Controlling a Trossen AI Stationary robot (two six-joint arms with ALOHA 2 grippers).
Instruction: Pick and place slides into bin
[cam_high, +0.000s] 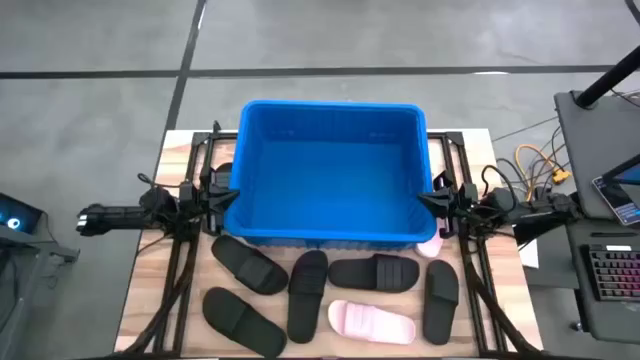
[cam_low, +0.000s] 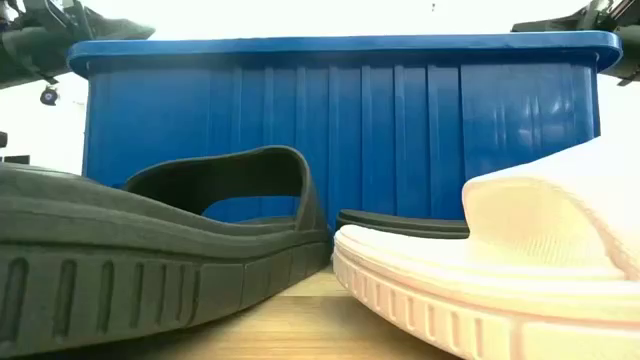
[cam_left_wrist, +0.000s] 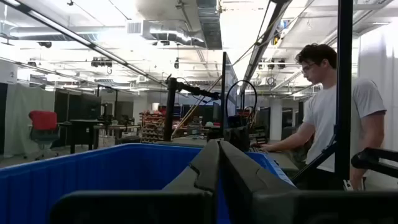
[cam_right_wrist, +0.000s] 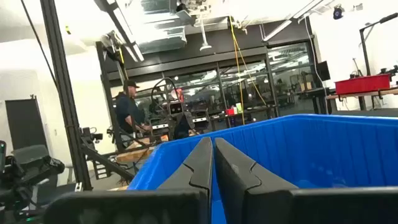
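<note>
Nothing binned yet: bin (cam_high: 330, 165) at the worktop's back-centre looks empty. Five black slides (cam_high: 305, 285) and one pink slide (cam_high: 372, 320) lie along the front edge. Left end effector (cam_high: 232, 193) and right end effector (cam_high: 425, 197) sit at the bin's sides, fingers pressed together, holding nothing. A pale thing at the bin's front right corner (cam_high: 428, 246) is mostly hidden; can't identify it.
</note>
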